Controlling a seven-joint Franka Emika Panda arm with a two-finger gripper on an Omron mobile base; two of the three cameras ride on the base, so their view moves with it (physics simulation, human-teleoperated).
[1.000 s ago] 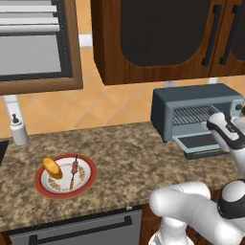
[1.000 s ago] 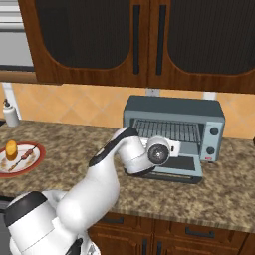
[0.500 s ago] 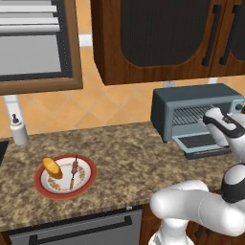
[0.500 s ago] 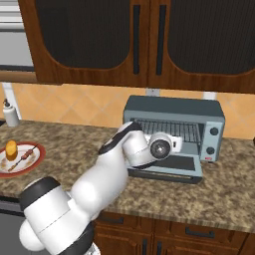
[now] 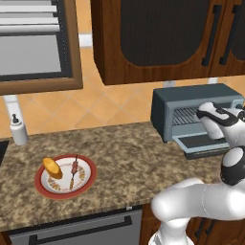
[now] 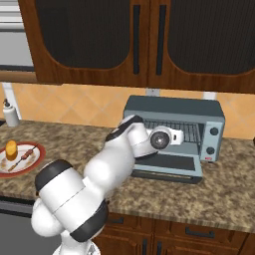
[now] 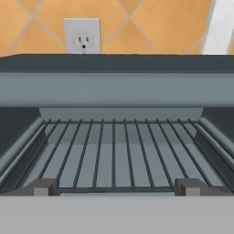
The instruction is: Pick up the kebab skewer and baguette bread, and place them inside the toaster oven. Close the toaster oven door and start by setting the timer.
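The grey-blue toaster oven [image 5: 191, 103] stands at the right of the counter with its door [image 5: 206, 143] folded down flat. My gripper [image 7: 116, 187] hovers open and empty at the oven's mouth, above the door [image 6: 169, 164], facing the bare wire rack [image 7: 114, 155]. Its two fingertips [image 7: 43, 186] stand wide apart. Far to the left, a red-rimmed plate [image 5: 86, 184] holds the golden baguette bread [image 5: 52, 167] and the kebab skewer [image 5: 74, 170] side by side. From the right base view the bread [image 6: 11, 148] and skewer [image 6: 24, 156] lie at the left edge.
Two knobs [image 6: 214, 132] sit on the oven's right face. A white bottle [image 5: 19, 131] stands at the back left of the granite counter [image 5: 124, 162]. Dark wooden cabinets [image 5: 158, 38] hang above. A wall outlet [image 7: 82, 39] is behind the oven.
The hand has risen slightly and edged toward the oven opening, while the arm's lower links swung round. The jaws stay open; the plate and food have not moved.
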